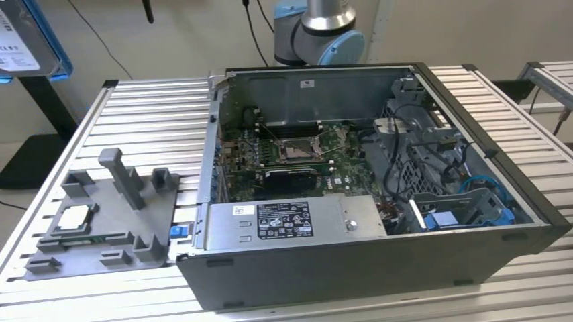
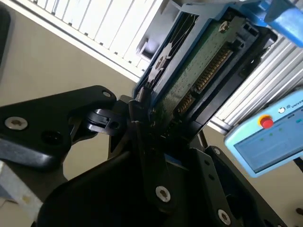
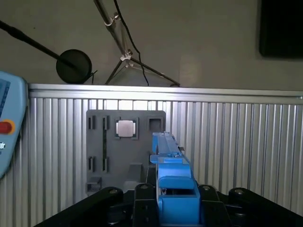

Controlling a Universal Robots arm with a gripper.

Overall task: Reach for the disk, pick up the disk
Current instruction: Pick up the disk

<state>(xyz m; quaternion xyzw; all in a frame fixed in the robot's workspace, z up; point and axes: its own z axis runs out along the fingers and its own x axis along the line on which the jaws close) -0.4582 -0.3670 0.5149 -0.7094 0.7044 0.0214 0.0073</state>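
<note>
- Gripper (image 3: 175, 191), nearest the lens in both wrist views: its jaws are closed tight on one end of the disk (image 3: 169, 156), with no gap visible.
- The disk is off every surface. It hangs edge-on over the slatted table (image 3: 236, 142), and the grey holder block (image 3: 142, 142) lies past its free end.
- In the second wrist view the gripper (image 2: 165, 125) has black fingers (image 2: 139, 118) pressing on the bare green board side of the disk (image 2: 199, 71), near the connector row. Risk: squeeze force could land on the circuit board rather than the blue frame.
- Most of the disk sticks out beyond the jaws, so a quick swing could make it pivot or slide out.
- The blue frame is plastic, so it may flex and loosen the hold.
- If it dropped it would hit the metal slats, or the holder block and the small chip (image 3: 125, 128) sitting in it.
- The control tablet (image 2: 265, 142) looks close to the disk's free end in that view. A wide turn could clip it, though depth is hard to judge.
- In the exterior view the holder block (image 1: 103, 231) and chip (image 1: 74, 218) are at about 8 o'clock. The open computer case (image 1: 358, 268) runs from the centre to 4 o'clock, with loose cables (image 1: 403, 144) at about 2 o'clock.
- Those cables are a snag hazard if the disk passes low over the case.
</note>
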